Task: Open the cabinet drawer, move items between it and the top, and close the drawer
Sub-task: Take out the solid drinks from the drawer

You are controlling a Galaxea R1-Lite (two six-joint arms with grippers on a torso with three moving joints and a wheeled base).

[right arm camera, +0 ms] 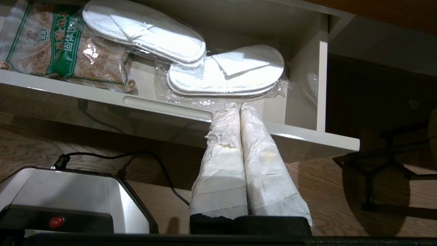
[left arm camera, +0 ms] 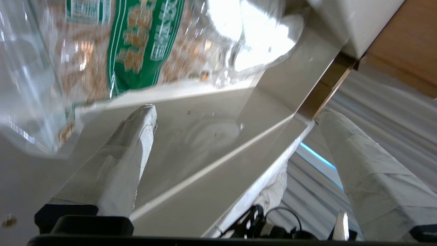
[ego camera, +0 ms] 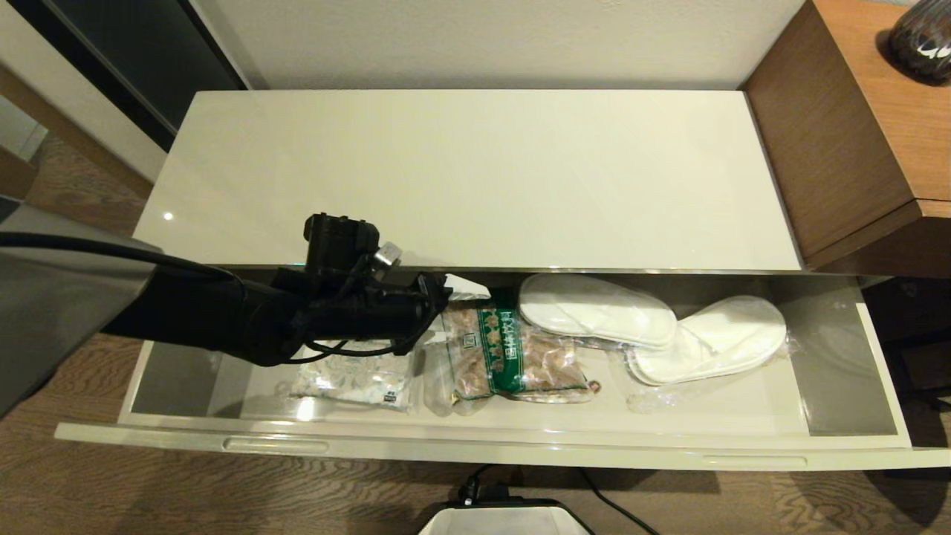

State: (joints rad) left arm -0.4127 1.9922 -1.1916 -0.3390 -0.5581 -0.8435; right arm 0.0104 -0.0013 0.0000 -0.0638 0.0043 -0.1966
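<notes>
The cabinet drawer (ego camera: 475, 446) is pulled out below the bare top (ego camera: 475, 171). Inside it, from left to right, lie the tissue pack (ego camera: 349, 380), the snack bag (ego camera: 505, 357) with its green band, and two wrapped pairs of white slippers (ego camera: 594, 308). My left gripper (ego camera: 446, 291) hangs open over the drawer at the snack bag's left edge, holding nothing. In the left wrist view the snack bag (left arm camera: 136, 44) lies just past the fingertips (left arm camera: 145, 116), with bare drawer floor between them. My right gripper (right arm camera: 237, 106) is shut and parked low in front of the drawer front (right arm camera: 164, 116).
A taller brown wooden unit (ego camera: 839, 148) adjoins the top on the right, with a dark vase (ego camera: 921, 37) on it. My base (right arm camera: 68, 194) and its black cable sit on the wood floor under the drawer front. A dark stand (right arm camera: 385, 171) is to the right.
</notes>
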